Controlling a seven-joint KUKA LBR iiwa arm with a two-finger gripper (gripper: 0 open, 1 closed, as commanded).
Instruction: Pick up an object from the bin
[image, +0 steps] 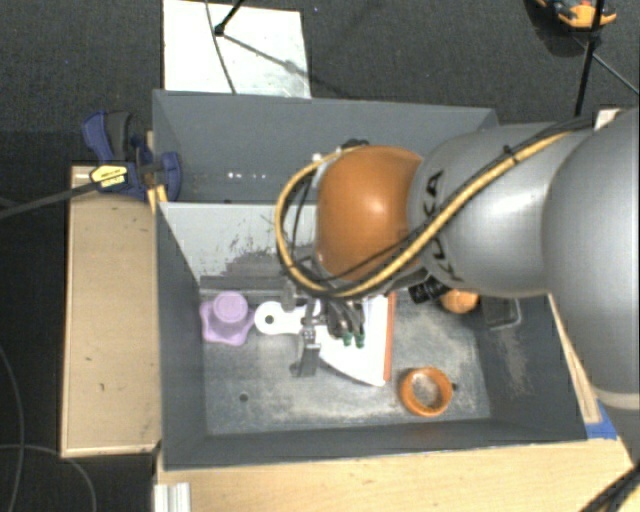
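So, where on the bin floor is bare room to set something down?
The front-left floor is bare, bordered by the purple cup, the gripper and the front wall. A smaller patch lies between the orange ring and the right wall. The middle is crowded: a white tool with a wide blade.

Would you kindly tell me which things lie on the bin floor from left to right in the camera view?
Purple cup → white round-ended tool with a wide, orange-edged blade → orange ring → orange round object.
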